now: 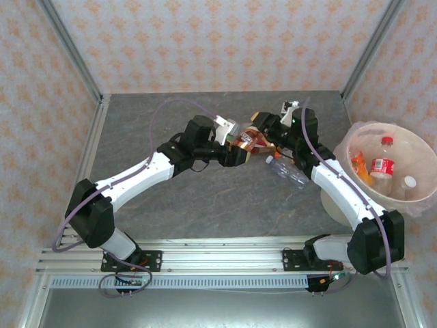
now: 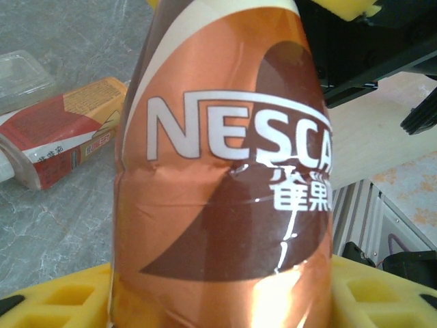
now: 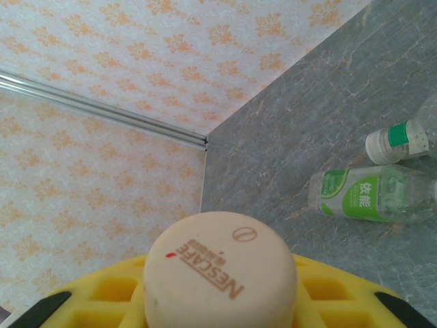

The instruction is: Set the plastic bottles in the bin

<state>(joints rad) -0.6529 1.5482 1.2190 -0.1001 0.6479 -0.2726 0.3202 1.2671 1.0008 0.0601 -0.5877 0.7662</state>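
Note:
A copper-brown Nescafé bottle (image 1: pixel 249 142) hangs above the table's middle between both arms. My left gripper (image 1: pixel 240 152) has its yellow pads against the sides of the bottle's body (image 2: pixel 225 171), which sits between the jaws of that gripper (image 2: pixel 222 294). My right gripper (image 1: pixel 266 137) is shut on the cream-capped end (image 3: pixel 220 273); its pads flank the cap in the view of that gripper (image 3: pixel 220 304). The beige bin (image 1: pixel 369 125) with a pinkish liner stands at the right. It holds a red-labelled bottle (image 1: pixel 382 166) and other bottles.
A clear bottle (image 1: pixel 287 171) lies on the table under the right arm. A green-labelled bottle (image 3: pixel 369 196) and a green-and-white capped one (image 3: pixel 399 140) lie on the grey table. A crushed red-and-orange labelled bottle (image 2: pixel 61 130) lies beside the held one.

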